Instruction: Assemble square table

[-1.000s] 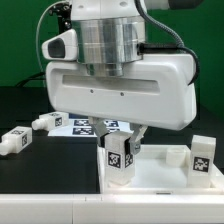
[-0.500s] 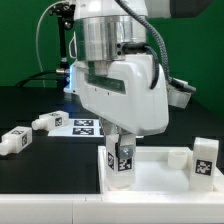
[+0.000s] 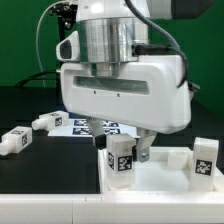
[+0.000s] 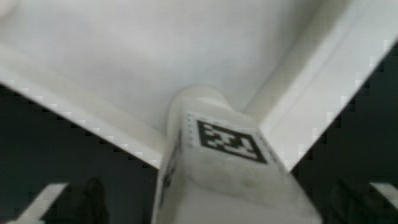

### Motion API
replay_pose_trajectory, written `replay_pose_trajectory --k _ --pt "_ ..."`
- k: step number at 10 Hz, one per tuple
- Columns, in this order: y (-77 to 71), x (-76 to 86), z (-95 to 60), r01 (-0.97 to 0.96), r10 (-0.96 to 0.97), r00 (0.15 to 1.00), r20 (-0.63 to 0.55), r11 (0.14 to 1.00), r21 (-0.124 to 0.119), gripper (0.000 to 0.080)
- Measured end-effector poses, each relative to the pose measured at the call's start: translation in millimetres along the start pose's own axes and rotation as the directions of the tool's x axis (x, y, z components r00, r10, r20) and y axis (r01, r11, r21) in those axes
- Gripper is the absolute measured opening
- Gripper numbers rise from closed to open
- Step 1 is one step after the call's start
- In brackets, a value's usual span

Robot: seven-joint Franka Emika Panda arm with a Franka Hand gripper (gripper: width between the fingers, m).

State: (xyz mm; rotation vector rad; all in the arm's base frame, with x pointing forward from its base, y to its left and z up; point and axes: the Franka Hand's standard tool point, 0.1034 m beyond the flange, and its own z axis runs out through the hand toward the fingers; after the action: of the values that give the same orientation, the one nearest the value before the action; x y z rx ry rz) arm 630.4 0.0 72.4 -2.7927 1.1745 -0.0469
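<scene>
The square panel (image 3: 160,180) lies flat on the black surface (image 3: 40,168) toward 5 o'clock in the exterior view, sockets up, so legs can be set in and turned from above. A tagged leg (image 3: 120,160) stands upright in the panel's corner at 6 o'clock. The arm hangs straight over it, which suits twisting the leg home about its own axis. A second leg (image 3: 203,160) stands upright on the panel toward 4 o'clock and looks already seated. The nearer loose leg (image 3: 14,141) and the farther loose leg (image 3: 47,122) lie on their sides toward 9 o'clock, well apart from the panel, within reach for later. The marker board (image 3: 95,127) lies at the tagged leg's 12 o'clock.

The pincer (image 3: 122,150) straddles the tagged leg, one finger on each side. Its jaws stand open: the wrist view shows gaps between both fingers and the leg, so it has hold of nothing. I judge this a pause for a fresh grip, with the leg not yet proven tight
</scene>
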Motion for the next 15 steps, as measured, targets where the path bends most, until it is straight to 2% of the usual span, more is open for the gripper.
replay_pose_trajectory --k 4,5,7,10,11,12,15 --pt "1.0 1.0 0.0 0.252 -0.252 0.968 0.000 0.968 -0.005 0.0649" --pt "0.0 1.6 -0.9 0.470 -0.470 0.883 0.000 0.882 -0.029 0.0649" --pt "-3.4 -0.1 -0.5 0.670 -0.670 0.742 -0.005 0.742 -0.038 0.0649" --pt "-2.8 -2.0 0.7 0.653 -0.655 0.756 -0.022 0.756 -0.044 0.0638" --pt "-2.8 -2.0 0.9 0.650 -0.651 0.759 -0.022 0.759 -0.044 0.0453" --pt "-2.7 -2.1 1.1 0.623 -0.624 0.781 -0.024 0.781 -0.043 0.0319" --pt "-1.9 -0.6 2.1 0.352 -0.353 0.935 -0.041 0.935 -0.036 0.0285"
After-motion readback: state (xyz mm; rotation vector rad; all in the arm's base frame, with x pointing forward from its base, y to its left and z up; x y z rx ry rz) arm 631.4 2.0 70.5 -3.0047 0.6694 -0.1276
